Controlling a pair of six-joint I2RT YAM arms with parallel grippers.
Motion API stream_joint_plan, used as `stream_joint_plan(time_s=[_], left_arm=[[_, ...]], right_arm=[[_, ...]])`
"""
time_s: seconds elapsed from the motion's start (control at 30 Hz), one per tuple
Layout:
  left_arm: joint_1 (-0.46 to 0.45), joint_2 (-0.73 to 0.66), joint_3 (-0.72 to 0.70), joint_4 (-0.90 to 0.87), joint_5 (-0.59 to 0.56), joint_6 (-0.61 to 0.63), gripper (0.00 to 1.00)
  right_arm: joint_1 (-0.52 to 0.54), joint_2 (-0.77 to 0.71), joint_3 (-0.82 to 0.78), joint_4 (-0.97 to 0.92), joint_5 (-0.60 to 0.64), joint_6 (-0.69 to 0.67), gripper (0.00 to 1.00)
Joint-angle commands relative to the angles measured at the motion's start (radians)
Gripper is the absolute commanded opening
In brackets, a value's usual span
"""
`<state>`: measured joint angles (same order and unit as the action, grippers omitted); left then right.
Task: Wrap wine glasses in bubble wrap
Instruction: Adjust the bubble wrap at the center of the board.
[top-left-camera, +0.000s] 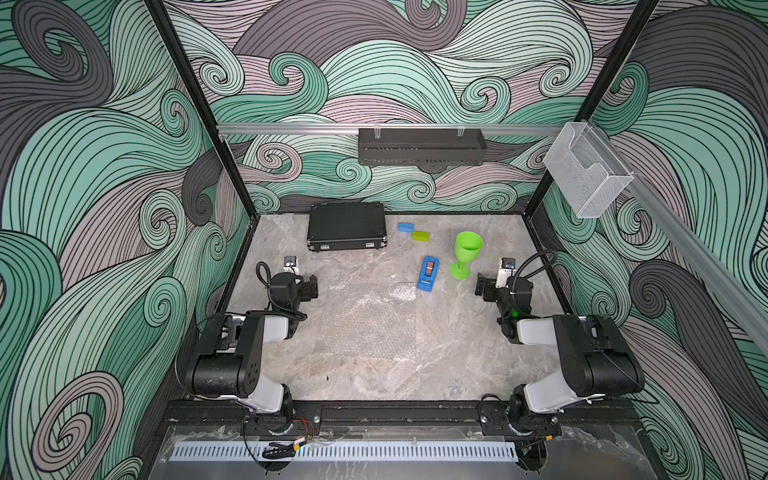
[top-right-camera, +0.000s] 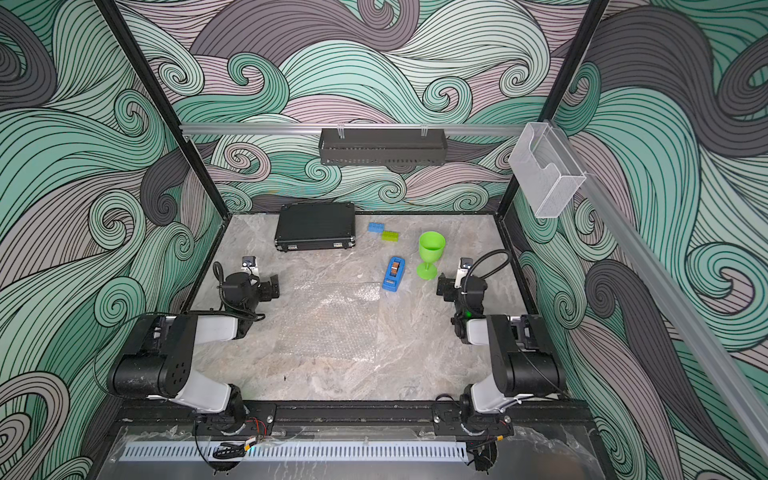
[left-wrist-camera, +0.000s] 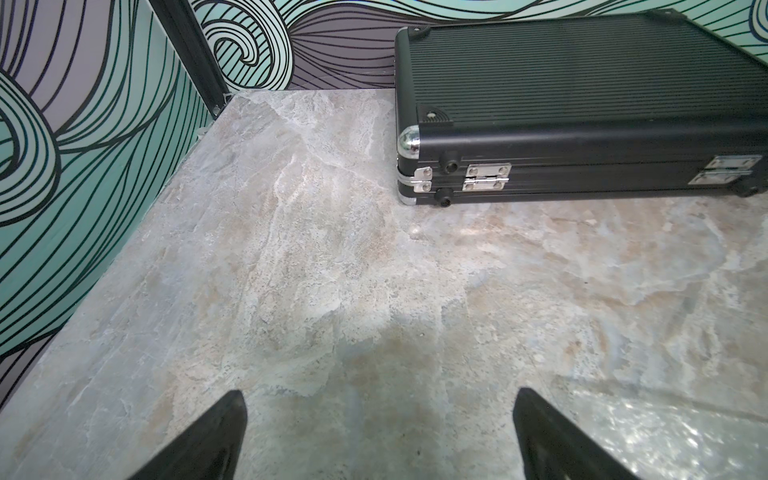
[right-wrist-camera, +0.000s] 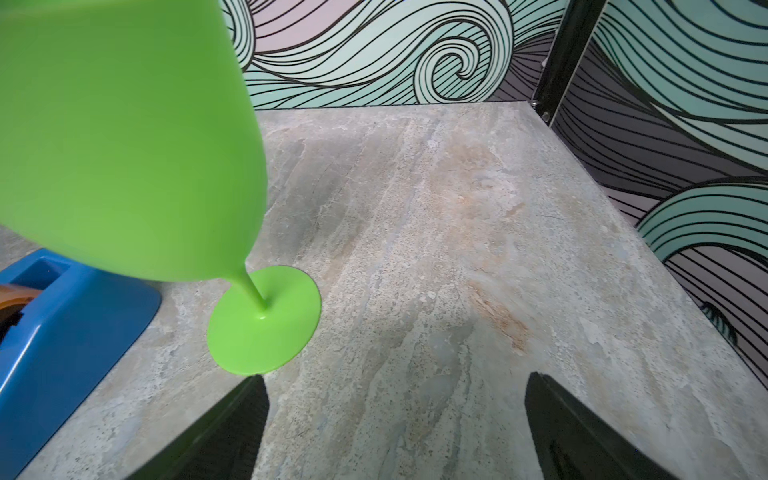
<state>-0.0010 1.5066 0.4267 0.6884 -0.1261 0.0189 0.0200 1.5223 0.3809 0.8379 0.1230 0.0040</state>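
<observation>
Covering the floor of the cell: a grey marbled tabletop (top-left-camera: 457, 374), boxed in on three sides by walls (top-left-camera: 83, 208) printed with teal, grey and mauve swirls. Hanging on the back rail, a black tray (top-left-camera: 420, 147); on the right rail, a clear box (top-left-camera: 586, 178). Lying at the back, a shut black case (top-left-camera: 347, 226), with a blue brick (top-left-camera: 405, 227) and a green brick (top-left-camera: 421, 236) near its right end.

Spread flat across the middle, bubble wrap (top-left-camera: 365, 320), nearly invisible against the stone. Standing upright beyond its far right corner, on bare stone and apart from the sheet: the green goblet (top-left-camera: 466, 253), with a blue tape dispenser (top-left-camera: 428, 273) just beside its foot.

Hovering by the wrap's far left corner, the left gripper (left-wrist-camera: 376, 399), fingers spread wide, holding nothing. Hovering near the goblet's foot, the right gripper (right-wrist-camera: 395, 380), likewise spread wide and empty; one fingertip close to the foot's rim, contact impossible to judge.
</observation>
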Motion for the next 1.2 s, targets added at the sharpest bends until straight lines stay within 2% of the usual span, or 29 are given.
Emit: stream_joint_plan(time_s=[0.0, 0.1, 0.13, 0.23, 0.27, 0.3, 0.43, 0.57, 0.7, 0.8, 0.9, 1.03, 1.17], left_arm=[[-0.012, -0.077, 0.068, -0.139, 0.037, 0.027, 0.99], [-0.015, -0.154, 0.228, -0.415, 0.159, 0.103, 0.98], [-0.016, -0.159, 0.293, -0.516, 0.221, 0.13, 0.99], [-0.034, -0.124, 0.533, -0.904, 0.45, 0.296, 0.99], [-0.049, -0.107, 0.591, -1.003, 0.498, 0.338, 0.99], [-0.074, -0.092, 0.64, -1.077, 0.515, 0.365, 0.99], [-0.186, -0.028, 0.669, -1.162, 0.459, 0.43, 0.99], [-0.321, 0.022, 0.638, -1.151, 0.362, 0.477, 0.99], [-0.391, 0.122, 0.645, -1.134, 0.311, 0.486, 0.99], [-0.427, 0.206, 0.684, -1.135, 0.273, 0.514, 0.99], [-0.454, 0.3, 0.769, -1.157, 0.234, 0.506, 0.99], [-0.47, 0.466, 0.965, -1.271, 0.158, 0.443, 0.99], [-0.47, 0.572, 1.071, -1.295, 0.043, 0.405, 0.99]], right_arm=[[0.01, -0.088, 0.015, -0.052, 0.09, 0.027, 1.0], [0.022, -0.264, 0.052, -0.252, 0.151, 0.067, 1.0], [0.021, -0.323, 0.081, -0.36, 0.176, 0.131, 1.0], [0.018, -0.486, 0.207, -0.755, 0.29, 0.469, 1.0], [0.006, -0.523, 0.234, -0.812, 0.243, 0.492, 0.99], [0.002, -0.546, 0.252, -0.825, 0.166, 0.46, 1.0], [0.005, -0.537, 0.373, -0.956, -0.001, 0.411, 0.99], [0.013, -0.436, 0.541, -1.128, -0.148, 0.361, 0.99], [0.036, -0.291, 0.757, -1.338, -0.153, 0.324, 0.94], [0.044, -0.172, 0.882, -1.404, -0.182, 0.296, 0.89], [0.044, -0.068, 0.982, -1.45, -0.169, 0.295, 0.84], [0.049, 0.075, 1.1, -1.508, -0.219, 0.299, 0.75], [0.051, 0.184, 1.199, -1.582, -0.218, 0.288, 0.73]])
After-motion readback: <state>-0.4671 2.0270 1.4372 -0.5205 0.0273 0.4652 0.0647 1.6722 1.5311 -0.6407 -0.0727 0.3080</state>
